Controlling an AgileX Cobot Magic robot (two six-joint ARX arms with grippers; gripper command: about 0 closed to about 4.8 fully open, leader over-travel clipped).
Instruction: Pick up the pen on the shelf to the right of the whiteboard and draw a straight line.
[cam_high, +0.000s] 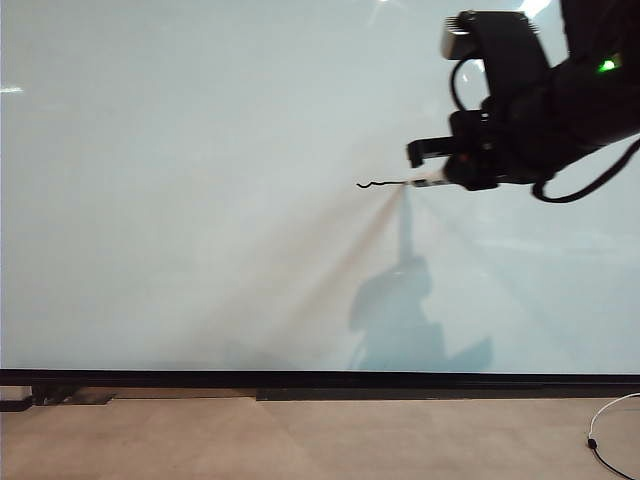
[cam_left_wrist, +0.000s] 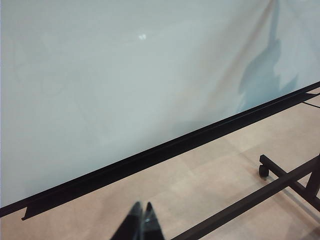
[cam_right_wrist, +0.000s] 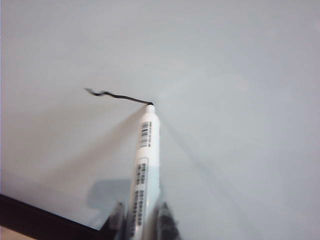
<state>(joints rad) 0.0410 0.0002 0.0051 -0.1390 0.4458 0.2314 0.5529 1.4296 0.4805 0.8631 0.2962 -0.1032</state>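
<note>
The whiteboard (cam_high: 200, 200) fills most of the exterior view, a black strip along its bottom edge. My right gripper (cam_high: 440, 170) is shut on the pen (cam_high: 428, 182), a white barrel with printed labels (cam_right_wrist: 145, 165). The pen's dark tip (cam_right_wrist: 150, 103) touches the board at the right end of a short, wavy black line (cam_high: 380, 184) (cam_right_wrist: 117, 95). In the right wrist view my right gripper (cam_right_wrist: 142, 220) has a finger on each side of the barrel. My left gripper (cam_left_wrist: 142, 216) is shut on nothing, well above the tan floor in front of the whiteboard (cam_left_wrist: 125, 75).
A black ledge (cam_high: 300, 380) runs under the board. A black wheeled stand frame (cam_left_wrist: 280, 180) stands on the floor in the left wrist view. A white cable (cam_high: 610, 420) lies on the floor at the lower right. The arm's shadow (cam_high: 400, 310) falls on the board.
</note>
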